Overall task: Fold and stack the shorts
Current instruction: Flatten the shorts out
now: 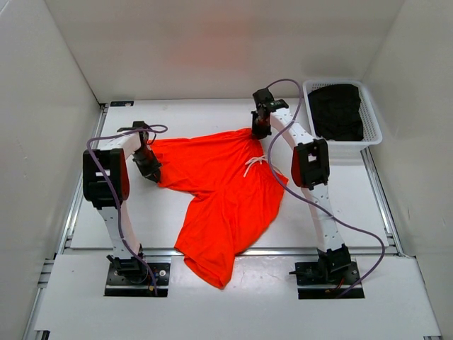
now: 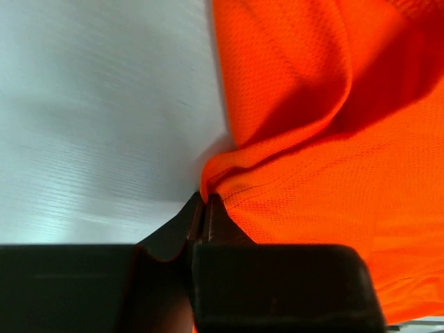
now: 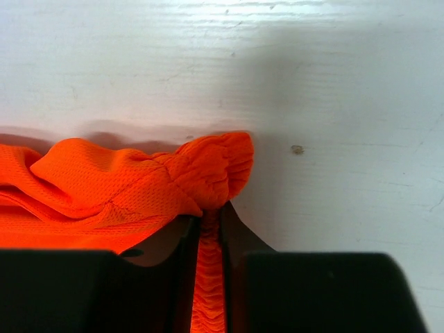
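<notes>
I'm counting one pair of shorts [image 1: 219, 198], one basket [image 1: 374, 126] at 2 o'clock, one dark bundle [image 1: 336, 110] in it.

White table [image 1: 156, 212], plain white walls [image 1: 212, 49] on three sides, soft even light

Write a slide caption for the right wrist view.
Right gripper shut on a bunched edge of the orange shorts, which lie on the white table.
</notes>
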{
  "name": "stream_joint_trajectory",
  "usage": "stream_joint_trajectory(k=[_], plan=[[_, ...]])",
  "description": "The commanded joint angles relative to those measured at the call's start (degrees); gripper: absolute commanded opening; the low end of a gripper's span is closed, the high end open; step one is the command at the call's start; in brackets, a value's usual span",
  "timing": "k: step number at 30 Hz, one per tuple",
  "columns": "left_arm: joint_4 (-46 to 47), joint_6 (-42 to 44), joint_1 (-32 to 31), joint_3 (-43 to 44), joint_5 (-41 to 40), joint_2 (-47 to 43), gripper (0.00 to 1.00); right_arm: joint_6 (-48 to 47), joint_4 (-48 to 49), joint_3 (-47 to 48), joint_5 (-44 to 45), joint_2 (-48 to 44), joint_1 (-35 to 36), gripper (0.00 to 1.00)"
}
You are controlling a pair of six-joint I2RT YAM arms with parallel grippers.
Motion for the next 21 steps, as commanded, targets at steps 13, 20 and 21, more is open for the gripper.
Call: stream_joint_trajectory(k=[13,20,21], plan=[[-2.8,1.8,4.5,19.7,1.9,3.0,0.1,8.5,7.5,13.8,-0.3,6.8,-6.8,0.0],[-2.8,2.4,4.5,16.8,2.7,4.6,0.26,7.5,10.3,10.0,-6.5,5.5,-6.8,0.74],[-2.8,2.4,4.5,16.8,3.4,5.1,0.44,6.4,10.3,9.2,-6.5,4.7,-6.0,0.78]])
